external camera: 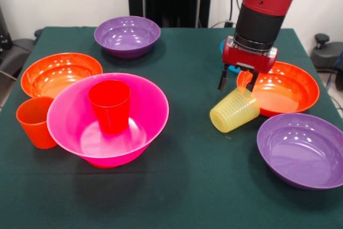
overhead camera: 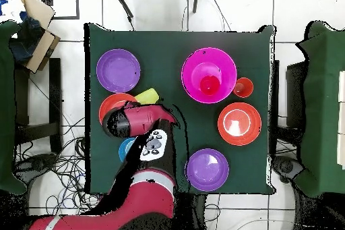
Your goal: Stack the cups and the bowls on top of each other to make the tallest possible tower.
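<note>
The big pink bowl (external camera: 144, 100) stands at the front left with the red cup (external camera: 110, 105) upright inside it; both show in the overhead view, the bowl (overhead camera: 226, 65) and the cup (overhead camera: 209, 84). The orange cup (external camera: 35, 122) stands beside the pink bowl. The yellow cup (external camera: 234, 111) lies tilted on its side against a wide orange bowl (external camera: 289, 87). My gripper (external camera: 236, 81) hangs open just above the yellow cup's upper end, fingers either side of it. The small blue bowl (overhead camera: 124, 150) is mostly hidden by the arm. The small orange bowl is out of view.
A second wide orange bowl (external camera: 61, 73) sits at the left, behind the orange cup. One purple bowl (external camera: 127, 36) is at the far side, another (external camera: 303, 148) at the front right. The arm (overhead camera: 138, 121) covers the right-hand orange bowl from above.
</note>
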Robot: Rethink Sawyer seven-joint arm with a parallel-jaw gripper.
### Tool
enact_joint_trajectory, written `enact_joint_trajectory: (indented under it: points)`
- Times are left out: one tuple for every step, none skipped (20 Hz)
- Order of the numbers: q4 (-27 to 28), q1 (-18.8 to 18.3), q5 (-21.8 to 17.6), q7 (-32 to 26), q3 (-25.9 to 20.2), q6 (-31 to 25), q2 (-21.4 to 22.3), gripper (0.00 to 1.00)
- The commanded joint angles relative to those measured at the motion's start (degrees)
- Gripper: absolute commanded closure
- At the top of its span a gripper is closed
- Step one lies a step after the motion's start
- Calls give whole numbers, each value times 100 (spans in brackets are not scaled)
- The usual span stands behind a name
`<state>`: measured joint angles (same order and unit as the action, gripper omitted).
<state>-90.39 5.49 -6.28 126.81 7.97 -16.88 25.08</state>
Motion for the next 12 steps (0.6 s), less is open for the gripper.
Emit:
enact_joint_trajectory:
  points:
    - [139,-39,194,460,-613,-199,-54,0]
    - [145,24,230,566,-546,-141,-63,0]
    - [150,61,272,645,-516,-99,-74,0]
    - [172,122,306,725,-446,-63,-91,0]
    - [192,142,322,739,-423,-48,-100,0]
    - [212,162,338,754,-399,-33,-109,0]
    - [212,148,338,726,-414,7,-109,0]
    - [225,138,337,702,-426,54,-118,0]
    - [273,166,333,706,-381,107,-141,0]
    - [313,192,338,717,-351,171,-164,0]
    - [355,218,338,721,-323,236,-181,0]
    - [399,251,349,731,-301,275,-199,0]
